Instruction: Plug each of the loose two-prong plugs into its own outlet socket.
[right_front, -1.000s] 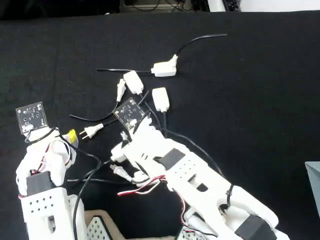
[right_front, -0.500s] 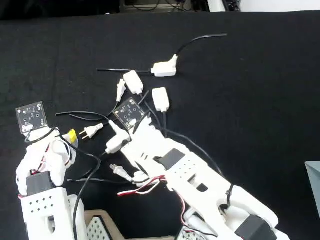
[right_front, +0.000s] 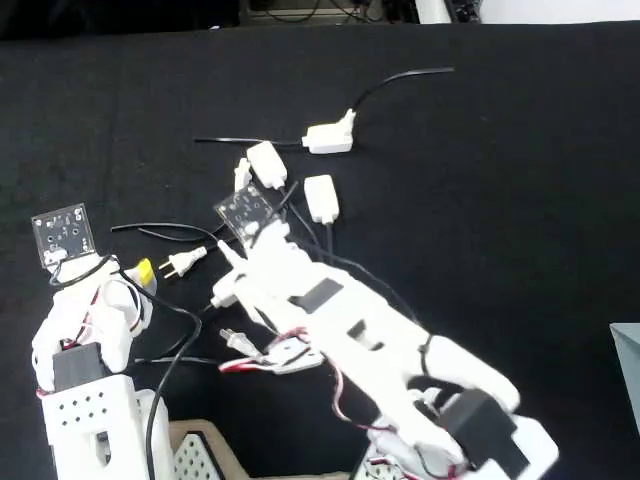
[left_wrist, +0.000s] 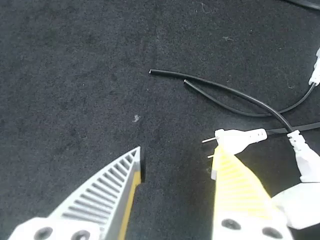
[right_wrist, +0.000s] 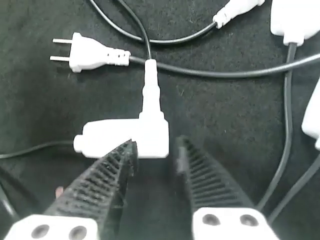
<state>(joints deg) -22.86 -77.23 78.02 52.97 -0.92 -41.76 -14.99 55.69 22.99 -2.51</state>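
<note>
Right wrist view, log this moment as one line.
right pincer: open at white angled connector | two-prong plug: loose | left pincer: open, empty

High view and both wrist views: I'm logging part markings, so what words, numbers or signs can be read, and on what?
None can be read.
The white plugs and outlet sockets show plain surfaces.
Pale specks on the dark square boards are too small to make out.
</note>
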